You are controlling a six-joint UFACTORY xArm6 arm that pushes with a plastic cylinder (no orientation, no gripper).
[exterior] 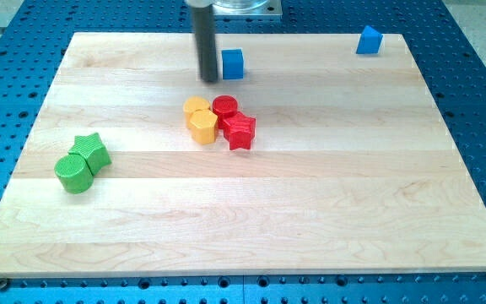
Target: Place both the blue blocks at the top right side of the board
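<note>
Green cylinder (73, 173) nearest | my tip (210, 80) beside blue cube (233, 64) | no end effector jaws

I count eight blocks on my board (310, 219). Two are blue: a blue cube (233, 63) at about 12 o'clock and a blue wedge-shaped block (369, 40) at 1 o'clock. Two are yellow (201, 120), two red (234, 120), clustered at centre. Two are green, a green star (92, 149) and a green cylinder (73, 172), at 9 o'clock.
</note>
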